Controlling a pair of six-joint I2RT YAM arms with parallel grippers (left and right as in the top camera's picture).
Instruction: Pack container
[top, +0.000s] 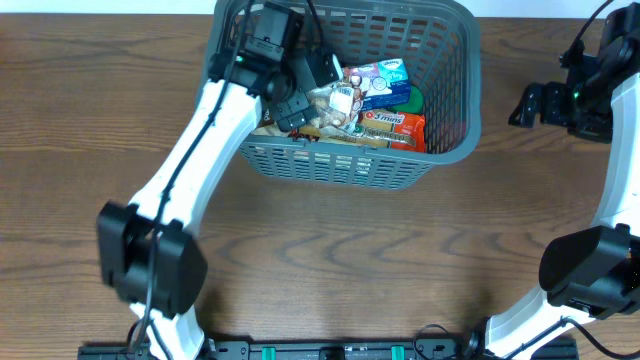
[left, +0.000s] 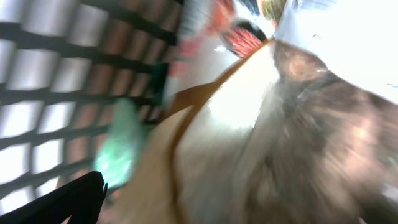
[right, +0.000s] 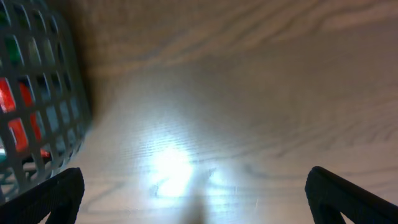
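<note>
The container (top: 340, 165), a dark grey slotted basket, stands at the table's far middle with several packets in it: a red one (top: 395, 128), a blue-and-white one (top: 378, 82) and beige ones (top: 325, 128). My left gripper (top: 300, 105) is down inside the basket's left part, among the packets. In the left wrist view a blurred beige packet (left: 249, 137) fills the frame, pressed close by one black finger (left: 81, 196); the other finger is hidden. The basket's lattice wall (left: 37, 81) shows behind. My right gripper (top: 527, 105) hangs open and empty (right: 196, 186) above the bare table, right of the basket (right: 37, 124).
Brown wooden table (top: 330, 260) all round the basket. The right arm's base stands at the right front edge (top: 590, 270), and the left arm's base at the left front (top: 150, 260).
</note>
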